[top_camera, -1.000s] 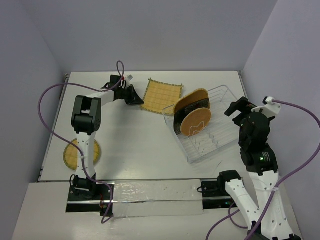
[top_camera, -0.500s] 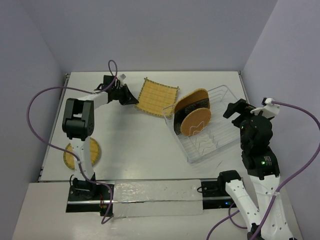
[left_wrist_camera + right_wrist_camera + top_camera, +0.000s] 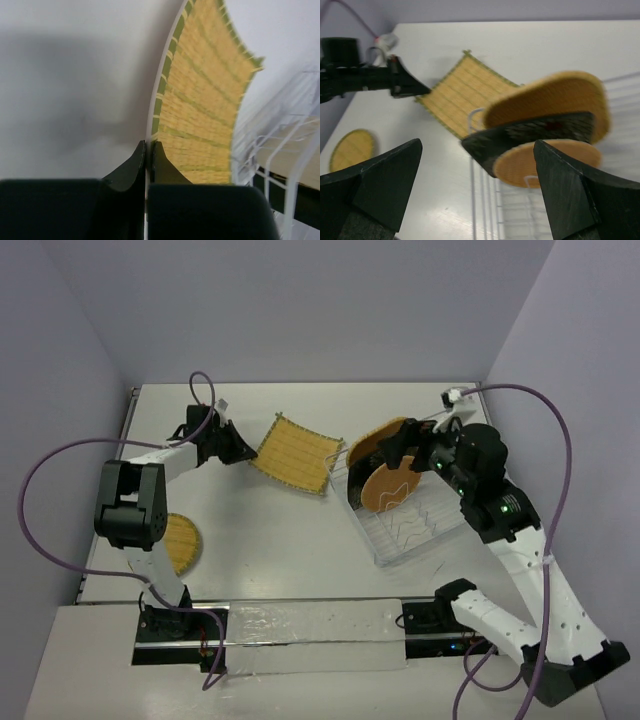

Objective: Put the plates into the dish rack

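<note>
From above, the left gripper [image 3: 236, 448] is clamped on the left edge of the fringed plate [image 3: 293, 452], near the counter's far edge. The dish rack [image 3: 425, 530] sits toward the right edge, just beside the plate's free corner. A round plate [image 3: 181, 543] lies by the left edge.

The left wrist view shows the plate's flat face running straight out from the pinched jaws, with the rack wires to its right.

In the right wrist view the right gripper [image 3: 477, 150], jaws wide apart and empty, hovers at the racked plates [image 3: 555, 100]. The left arm is moving the plate leftward.

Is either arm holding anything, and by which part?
The left arm's fingers pinch the fringed square plate by its edge; the right arm's fingers, spread open, hold nothing.
</note>
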Available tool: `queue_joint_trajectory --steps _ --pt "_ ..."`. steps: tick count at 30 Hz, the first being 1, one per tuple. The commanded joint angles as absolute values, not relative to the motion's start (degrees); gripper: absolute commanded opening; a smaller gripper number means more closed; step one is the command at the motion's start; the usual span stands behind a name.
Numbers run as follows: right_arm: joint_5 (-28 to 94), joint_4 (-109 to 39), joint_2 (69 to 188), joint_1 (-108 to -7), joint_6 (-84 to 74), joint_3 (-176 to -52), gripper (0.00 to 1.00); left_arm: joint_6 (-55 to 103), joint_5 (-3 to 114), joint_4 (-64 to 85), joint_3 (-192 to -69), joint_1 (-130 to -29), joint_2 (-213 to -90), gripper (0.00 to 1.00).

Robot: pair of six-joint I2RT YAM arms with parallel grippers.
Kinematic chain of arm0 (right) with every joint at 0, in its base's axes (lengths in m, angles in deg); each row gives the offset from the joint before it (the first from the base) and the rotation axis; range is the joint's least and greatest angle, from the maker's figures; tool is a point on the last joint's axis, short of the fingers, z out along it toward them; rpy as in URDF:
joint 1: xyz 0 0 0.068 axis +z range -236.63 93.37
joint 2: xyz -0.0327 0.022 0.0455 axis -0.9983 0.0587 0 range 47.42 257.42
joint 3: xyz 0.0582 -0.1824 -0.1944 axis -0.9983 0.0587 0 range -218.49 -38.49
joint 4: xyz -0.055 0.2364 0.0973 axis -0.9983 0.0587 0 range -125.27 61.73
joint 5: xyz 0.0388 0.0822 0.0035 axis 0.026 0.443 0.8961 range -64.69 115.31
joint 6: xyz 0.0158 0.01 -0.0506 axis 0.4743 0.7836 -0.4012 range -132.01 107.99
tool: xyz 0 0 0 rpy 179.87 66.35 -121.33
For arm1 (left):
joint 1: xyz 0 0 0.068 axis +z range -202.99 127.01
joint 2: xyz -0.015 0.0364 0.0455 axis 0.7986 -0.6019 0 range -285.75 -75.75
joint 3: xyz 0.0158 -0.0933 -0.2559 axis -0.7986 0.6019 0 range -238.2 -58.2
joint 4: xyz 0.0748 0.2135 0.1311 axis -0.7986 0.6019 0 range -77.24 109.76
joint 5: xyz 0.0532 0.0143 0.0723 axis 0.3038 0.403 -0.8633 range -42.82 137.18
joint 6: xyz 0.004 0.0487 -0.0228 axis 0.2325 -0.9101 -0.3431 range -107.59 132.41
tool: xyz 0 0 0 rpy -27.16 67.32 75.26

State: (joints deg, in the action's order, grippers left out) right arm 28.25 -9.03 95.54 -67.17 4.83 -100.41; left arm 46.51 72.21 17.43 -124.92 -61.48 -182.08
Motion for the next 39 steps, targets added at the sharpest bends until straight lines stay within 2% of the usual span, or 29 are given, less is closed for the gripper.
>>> queue_joint_trajectory --steps 1,8,9,13,19,23,28,34,39 --pt "31.35 -13.66 105.27 -56.58 1.14 -108.61 1.00 50.24 66.55 14.26 -118.55 -60.91 -175.43 0.00" --pt "27.05 -8.57 119.94 -37.31 -22.25 -113.59 1.00 55.98 66.30 11.56 -109.68 -60.49 -169.79 0.00" --pt "25.31 -8.38 123.12 -32.72 -29.42 -112.72 1.00 57.34 66.67 11.36 -108.62 -60.55 -168.79 0.00" --pt "11.09 -7.15 134.34 -24.02 -39.63 -113.78 1.00 58.73 65.95 12.51 -107.02 -60.55 -164.74 0.00" --pt "10.95 -7.90 147.51 -23.53 -43.10 -118.46 1.00 59.34 64.44 16.76 -106.54 -60.55 -159.51 0.00" --pt "8.02 -25.72 150.60 -23.65 -45.05 -112.45 1.00 59.83 64.14 17.12 -105.29 -60.73 -157.18 0.00" --pt "6.24 -41.32 151.96 -23.84 -46.18 -105.98 1.00 59.76 63.61 18.34 -104.43 -60.90 -156.01 0.00" --pt "5.43 -43.55 157.12 -23.97 -47.71 -107.10 0.99 59.70 63.03 20.25 -104.49 -60.99 -154.27 0.00" --pt "1.56 -44.78 159.57 -24.59 -46.63 -107.48 0.90 59.52 63.41 21.31 -104.35 -61.08 -152.83 0.00"
